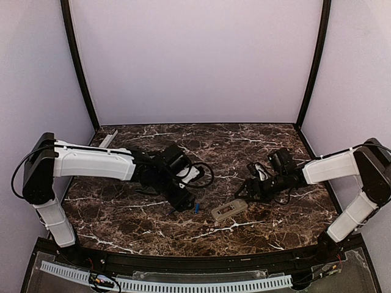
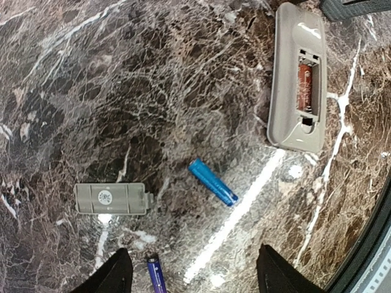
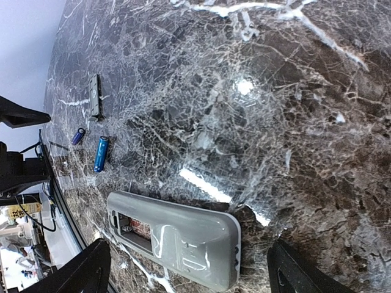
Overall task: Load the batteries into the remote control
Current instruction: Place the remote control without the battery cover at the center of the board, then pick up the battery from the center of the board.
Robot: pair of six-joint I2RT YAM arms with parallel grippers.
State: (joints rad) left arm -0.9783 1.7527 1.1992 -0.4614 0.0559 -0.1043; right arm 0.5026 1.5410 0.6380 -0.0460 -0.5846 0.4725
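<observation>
The left gripper [image 2: 193,250], wide and empty, should probably straddle the blue battery [image 2: 212,182] across its width, mid-length. That battery lies apart at 12 o'clock from the jaws; a second battery [image 2: 154,274] sits beside one finger. The right gripper [image 3: 189,244], also wide, frames the remote [image 3: 159,226], which lies face down with its back open.

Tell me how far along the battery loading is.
Done: the battery cover is off and the remote control lies back-up, bay open. In hand: nothing; left gripper and right gripper are both open. Left: both blue batteries lie on the marble table; insert them, refit the cover.
</observation>
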